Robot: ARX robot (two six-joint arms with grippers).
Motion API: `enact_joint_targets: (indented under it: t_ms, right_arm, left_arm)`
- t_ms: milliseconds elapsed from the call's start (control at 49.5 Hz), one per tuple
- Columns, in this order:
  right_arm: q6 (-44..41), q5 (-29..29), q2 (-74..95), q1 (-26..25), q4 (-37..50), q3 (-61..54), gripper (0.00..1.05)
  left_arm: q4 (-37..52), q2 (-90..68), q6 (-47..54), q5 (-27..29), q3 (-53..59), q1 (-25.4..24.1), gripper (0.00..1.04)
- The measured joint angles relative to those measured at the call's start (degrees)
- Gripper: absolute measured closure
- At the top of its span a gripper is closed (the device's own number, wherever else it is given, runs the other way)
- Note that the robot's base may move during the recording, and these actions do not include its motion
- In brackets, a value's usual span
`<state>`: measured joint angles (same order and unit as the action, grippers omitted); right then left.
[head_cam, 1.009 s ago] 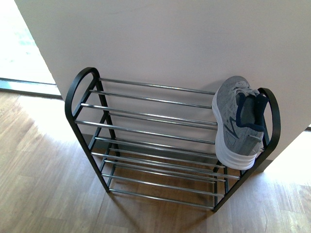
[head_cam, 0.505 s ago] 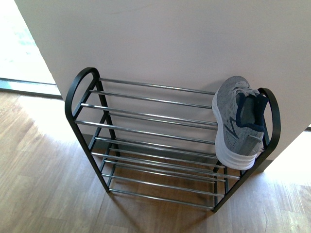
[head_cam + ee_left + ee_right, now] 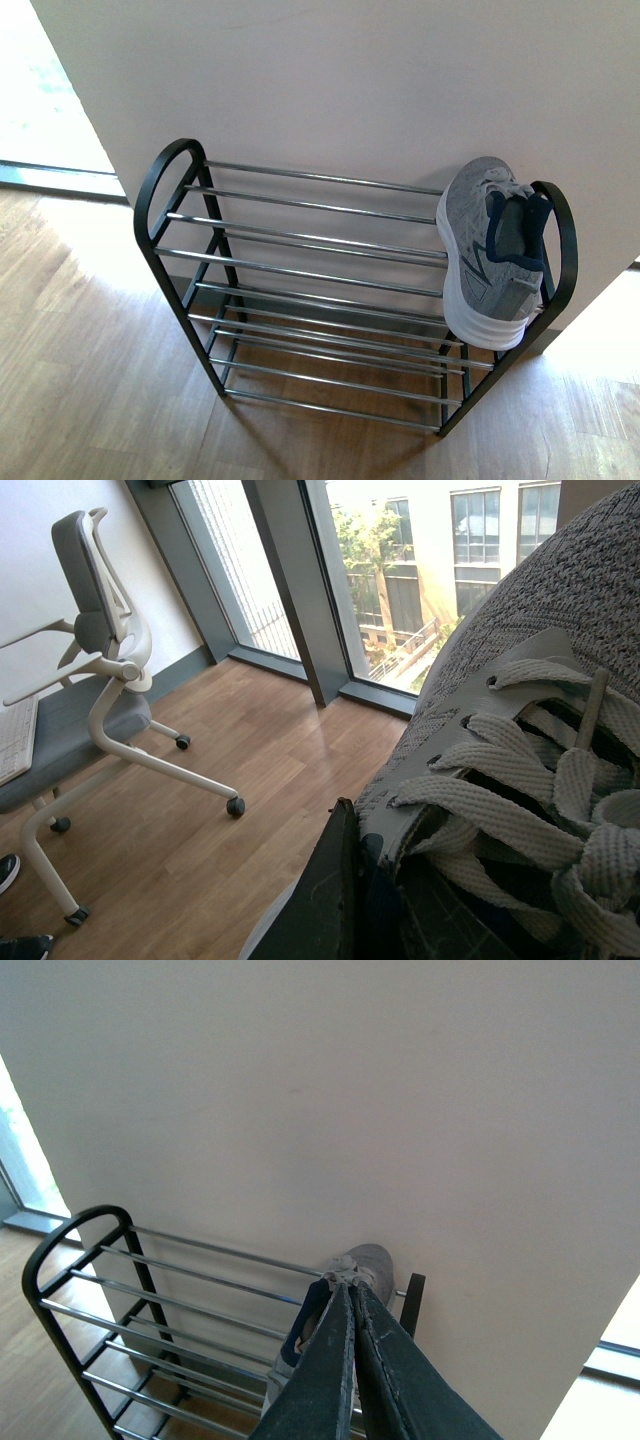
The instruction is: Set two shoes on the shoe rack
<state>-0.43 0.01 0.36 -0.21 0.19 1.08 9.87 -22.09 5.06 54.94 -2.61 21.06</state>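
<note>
Grey knit sneaker [image 3: 480, 255] is laid on black-framed chrome-rod shoe rack [image 3: 300, 235]; twin sneaker [image 3: 560, 630] is clamped by left gripper [image 3: 362, 885]; right gripper [image 3: 348, 1288] is closed, empty.

No readable text, label, brand or number shows anywhere except a dark "N" logo on the racked sneaker's side.

The shoe rack [image 3: 320, 276] stands on a light wooden floor [image 3: 90, 380], its back close against a white wall [image 3: 350, 80]. It has a black frame with rounded arched sides and several tiers of shiny chrome rods. One grey sneaker [image 3: 480, 255] lies on the top tier at the far right end, just beside the right arch. Its toe points toward the wall and its white-soled heel hangs over the front rod. The other top rods and the lower tiers show bare. In the left wrist view a pale office chair [image 3: 90, 680] stands on its castors on the same wooden floor beside tall windows
</note>
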Motion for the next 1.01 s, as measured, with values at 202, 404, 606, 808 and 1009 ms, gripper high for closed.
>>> enact_joint_targets:
  t_ms: [202, 404, 606, 808, 1009]
  right_arm:
    - [0.0, 0.0, -0.02, 0.0, 0.0, 0.0, 0.86]
    - [0.0, 0.0, -0.02, 0.0, 0.0, 0.0, 0.56]
    - [0.0, 0.0, -0.02, 0.0, 0.0, 0.0, 0.15]
    - [0.02, 0.0, -0.02, 0.0, 0.0, 0.0, 0.09]
    - [0.04, 0.0, -0.02, 0.0, 0.0, 0.0, 0.09]
  left_arm:
    - [0.0, 0.0, 0.0, -0.02, 0.0, 0.0, 1.03]
    - [0.0, 0.0, 0.02, -0.02, 0.0, 0.0, 1.03]
    - [-6.69, 0.87, -1.66, -7.23, -1.51, -1.11, 1.03]
    - [-26.29, 0.81, -17.55, -33.73, -9.05, -9.55, 1.03]
    - [-25.59, -11.13, -29.75, -53.51, -17.51, -25.27, 1.03]
